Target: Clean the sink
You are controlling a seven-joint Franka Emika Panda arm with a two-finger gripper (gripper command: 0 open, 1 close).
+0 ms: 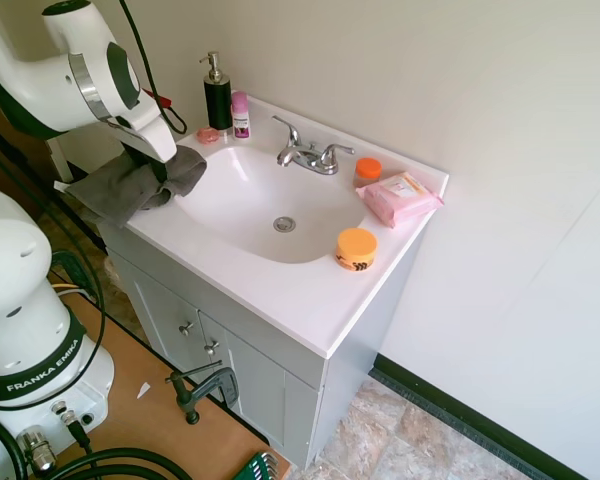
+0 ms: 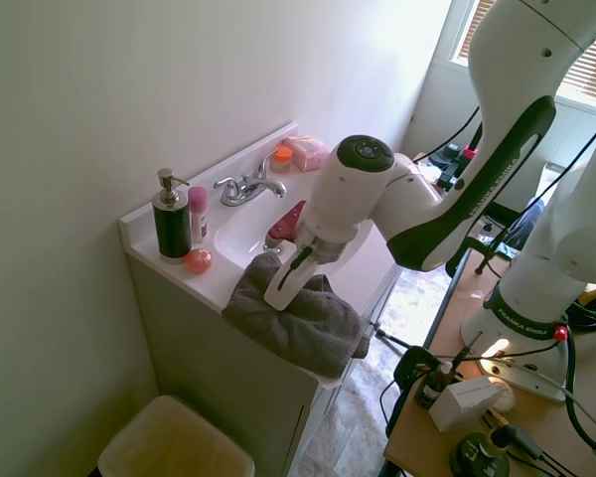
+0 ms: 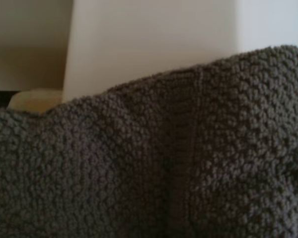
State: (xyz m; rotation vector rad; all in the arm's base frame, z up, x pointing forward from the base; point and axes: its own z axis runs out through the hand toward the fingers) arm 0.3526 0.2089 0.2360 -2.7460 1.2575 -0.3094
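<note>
The white oval sink point(image 1: 242, 195) has a chrome drain point(image 1: 284, 224), a two-handle faucet point(image 1: 308, 155) and a flat vanity rim point(image 1: 280, 295). A dark grey knitted towel point(image 1: 120, 190) lies bunched on the rim's left front corner and hangs over the edge point(image 2: 313, 328). My gripper point(image 1: 162, 165) points down into the towel's top at that corner point(image 2: 278, 290), and the cloth hides its tips. In the wrist view the towel point(image 3: 139, 173) fills the lower part, with the white vanity top behind it.
A black soap dispenser point(image 1: 218, 92), a pink bottle point(image 1: 240, 115) and a small pink disc point(image 1: 208, 135) stand at the back left. Two orange jars point(image 1: 356, 248) point(image 1: 368, 170) and a pink wipes pack point(image 1: 400, 195) sit on the right rim. A cream bin point(image 2: 174, 442) stands beside the cabinet.
</note>
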